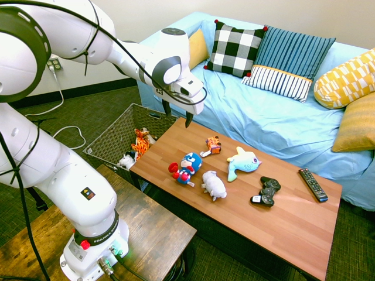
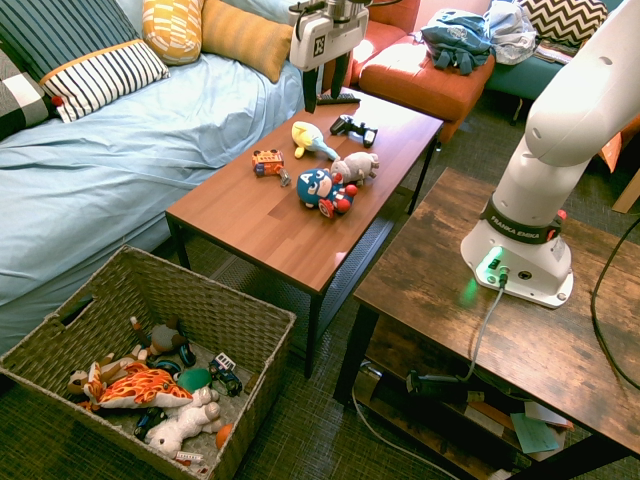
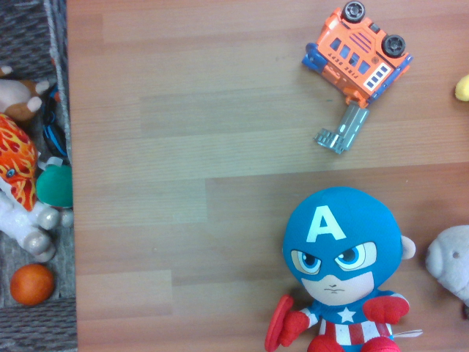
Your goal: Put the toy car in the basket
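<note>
Wrist view shows the small boxy orange toy car lying tipped on its side on the reddish wooden worktop, wheels turned outward and a grey ladder-like piece sticking out from it. My hand hangs above the worktop's end nearest the large dark woven wicker basket, fingers spread apart and empty, pointing straight down.

The car is well apart from my hand, further along the worktop, near the blue-and-red plush figure with a round shield and the light blue plush dolphin. The basket sits on the floor past the worktop's end and already holds an orange striped tiger plush and other toys.

What worries me: tipped over, the car offers slanted faces and wheels, so my fingers may slip off or pinch only the thin grey piece, which I judge could bend or let the car swing loose. Coming down off-centre, I might also nudge the plush figure or push the car along the smooth wood. Releasing too early would drop it short of the basket's rim.

Readable writing: a white letter "A" on the plush figure's blue head. Other print is too small to make out.
</note>
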### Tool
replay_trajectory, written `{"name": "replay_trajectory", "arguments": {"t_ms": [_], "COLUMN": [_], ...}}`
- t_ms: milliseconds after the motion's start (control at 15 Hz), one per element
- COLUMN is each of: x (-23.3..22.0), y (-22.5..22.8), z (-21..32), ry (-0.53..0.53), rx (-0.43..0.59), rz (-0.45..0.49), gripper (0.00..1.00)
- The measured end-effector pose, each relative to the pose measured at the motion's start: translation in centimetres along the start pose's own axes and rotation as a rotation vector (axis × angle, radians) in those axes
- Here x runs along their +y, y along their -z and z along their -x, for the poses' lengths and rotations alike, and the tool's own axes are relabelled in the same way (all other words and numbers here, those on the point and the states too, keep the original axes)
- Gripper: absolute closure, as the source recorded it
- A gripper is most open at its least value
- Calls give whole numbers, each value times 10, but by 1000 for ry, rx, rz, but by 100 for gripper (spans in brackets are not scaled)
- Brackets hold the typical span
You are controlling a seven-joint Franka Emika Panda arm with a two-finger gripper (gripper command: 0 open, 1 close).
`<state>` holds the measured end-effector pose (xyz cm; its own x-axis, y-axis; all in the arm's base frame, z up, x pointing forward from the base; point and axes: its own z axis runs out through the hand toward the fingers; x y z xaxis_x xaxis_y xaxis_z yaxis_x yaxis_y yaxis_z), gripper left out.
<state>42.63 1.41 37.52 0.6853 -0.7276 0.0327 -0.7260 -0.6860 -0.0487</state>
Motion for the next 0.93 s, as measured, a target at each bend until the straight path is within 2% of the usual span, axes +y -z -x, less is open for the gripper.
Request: {"name": "replay_trajectory", "arguments": {"t_ms": [267,333,533,800,933], "x": [-2,0,-2,-37,-63], "y": [-2,-2,-10,-71,-113], "z": [-5,-13,-61,-138,-158], "ry": [12,24,87,196,238], "rx": [43,66,48,-17,-30], "rz": [-20,-24,-25,13,29], "gripper": [0,0,0,0,0]}}
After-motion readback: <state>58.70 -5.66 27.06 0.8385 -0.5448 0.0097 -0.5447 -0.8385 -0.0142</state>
